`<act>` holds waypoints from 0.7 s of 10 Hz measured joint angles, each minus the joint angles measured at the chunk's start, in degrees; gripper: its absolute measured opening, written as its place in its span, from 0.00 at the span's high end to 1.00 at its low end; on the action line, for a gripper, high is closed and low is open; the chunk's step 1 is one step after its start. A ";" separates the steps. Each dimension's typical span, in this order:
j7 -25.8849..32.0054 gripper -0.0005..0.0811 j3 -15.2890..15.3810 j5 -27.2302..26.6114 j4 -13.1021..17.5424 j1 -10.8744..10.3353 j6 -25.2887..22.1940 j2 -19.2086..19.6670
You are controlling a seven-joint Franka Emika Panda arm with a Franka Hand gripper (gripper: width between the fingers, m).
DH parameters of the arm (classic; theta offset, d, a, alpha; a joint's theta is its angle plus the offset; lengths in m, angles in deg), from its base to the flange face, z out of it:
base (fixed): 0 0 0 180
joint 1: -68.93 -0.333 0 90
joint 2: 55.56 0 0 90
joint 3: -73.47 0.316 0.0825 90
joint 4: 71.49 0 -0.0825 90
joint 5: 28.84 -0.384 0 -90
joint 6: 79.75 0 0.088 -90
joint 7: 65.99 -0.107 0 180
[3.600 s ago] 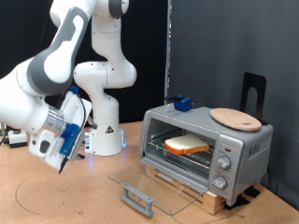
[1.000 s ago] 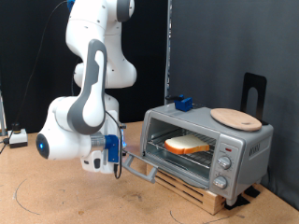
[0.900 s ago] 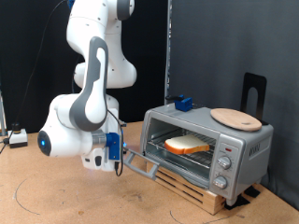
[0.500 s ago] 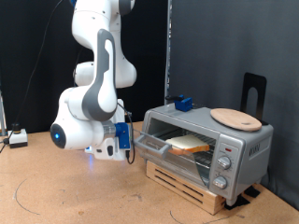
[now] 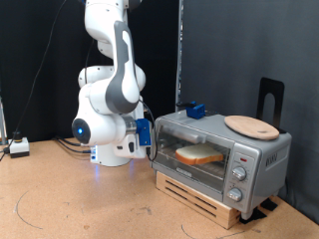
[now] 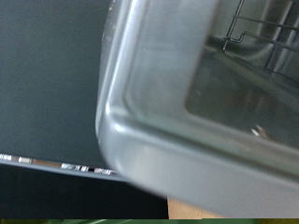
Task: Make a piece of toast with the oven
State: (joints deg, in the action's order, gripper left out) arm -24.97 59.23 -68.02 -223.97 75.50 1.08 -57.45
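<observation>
toast (image 5: 200,155) inside oven (image 5: 221,155), on rack behind glass door (image 5: 192,149). door up, looks shut or nearly so. fingers (image 5: 150,133) at door's top edge, exterior view's left of oven; spread or pressed together, cannot tell. loading seems done; knobs (image 5: 238,176) look untouched.

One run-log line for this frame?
gripper: at oven door's left edge | door: up, closed | piece of toast: inside on rack | plate: on oven top

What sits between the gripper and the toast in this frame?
The oven's closed glass door. In the exterior view the gripper is at its edge, with the toast behind the glass.
</observation>
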 joint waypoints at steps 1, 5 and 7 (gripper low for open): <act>-2.57 0.00 0.45 -1.32 -2.10 -0.05 2.95 -2.28; -7.39 0.00 -2.37 -1.49 -1.50 2.90 9.08 -3.03; -7.17 0.00 -4.39 -0.49 1.13 4.70 9.35 -1.57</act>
State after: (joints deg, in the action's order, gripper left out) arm -32.14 54.83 -68.51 -222.83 80.19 10.42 -59.02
